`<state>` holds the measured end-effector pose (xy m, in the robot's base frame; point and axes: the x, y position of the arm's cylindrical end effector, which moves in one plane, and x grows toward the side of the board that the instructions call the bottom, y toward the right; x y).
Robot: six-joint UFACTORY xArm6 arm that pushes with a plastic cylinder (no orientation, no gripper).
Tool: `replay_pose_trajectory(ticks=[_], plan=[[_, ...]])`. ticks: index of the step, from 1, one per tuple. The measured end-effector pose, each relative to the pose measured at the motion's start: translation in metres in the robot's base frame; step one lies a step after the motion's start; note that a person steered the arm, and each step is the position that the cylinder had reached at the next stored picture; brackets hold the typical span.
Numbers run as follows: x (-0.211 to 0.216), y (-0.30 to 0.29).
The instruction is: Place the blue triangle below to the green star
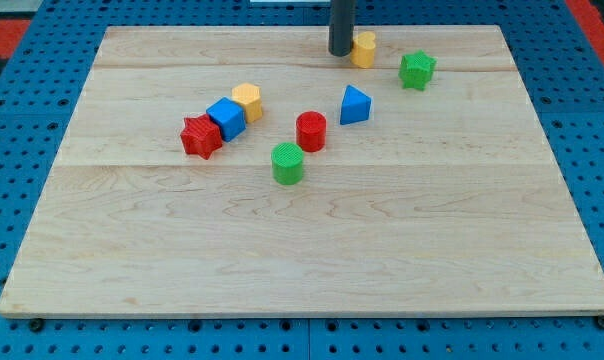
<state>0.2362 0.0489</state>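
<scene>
Nearest to us on the wooden board (282, 260) stands a green cylinder (288, 163), then a red cylinder (311, 131), with a red star (200, 137), blue cube (226, 118) and yellow hexagon (247, 101) clustered to their left. Farther back and right of centre sits the blue triangle (354, 105), and beyond it to the right the green star (417, 69). At the far edge our tip (341, 52), a bare rod holding nothing, touches a yellow block (364, 48), so the triangle lies nearer than the tip and slightly right.
</scene>
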Motion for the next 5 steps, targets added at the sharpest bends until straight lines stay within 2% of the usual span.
replay_pose_trajectory(ticks=[1,2,3,5], plan=[[0.001,0.047],[0.001,0.070],[0.018,0.067],[0.116,0.048]])
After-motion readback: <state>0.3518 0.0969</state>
